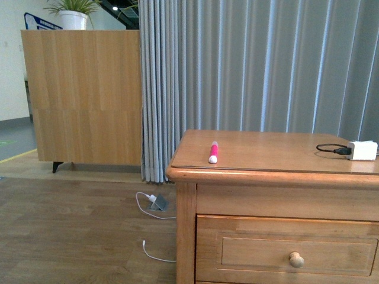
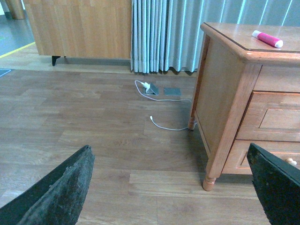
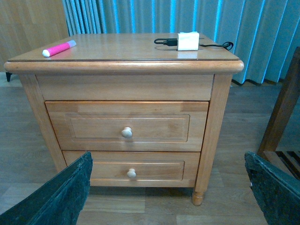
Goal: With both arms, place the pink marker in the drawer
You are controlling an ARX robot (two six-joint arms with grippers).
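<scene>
The pink marker (image 1: pixel 213 152) lies on the wooden cabinet's top near its left front corner; it also shows in the left wrist view (image 2: pixel 267 39) and the right wrist view (image 3: pixel 58 48). The upper drawer (image 3: pixel 126 125) is closed, with a round knob (image 3: pixel 126 132); its front also shows in the front view (image 1: pixel 287 251). My left gripper (image 2: pixel 173 187) is open and empty, low over the floor, to the left of the cabinet. My right gripper (image 3: pixel 171 187) is open and empty, in front of the cabinet, facing the drawers. Neither arm shows in the front view.
A white charger (image 1: pixel 362 150) with a black cable (image 1: pixel 331 148) lies on the cabinet's top at the right. The lower drawer (image 3: pixel 131 165) is closed. A white cable and plug (image 2: pixel 150 87) lie on the floor by grey curtains (image 1: pixel 260 65). A wooden frame (image 3: pixel 281 117) stands right of the cabinet.
</scene>
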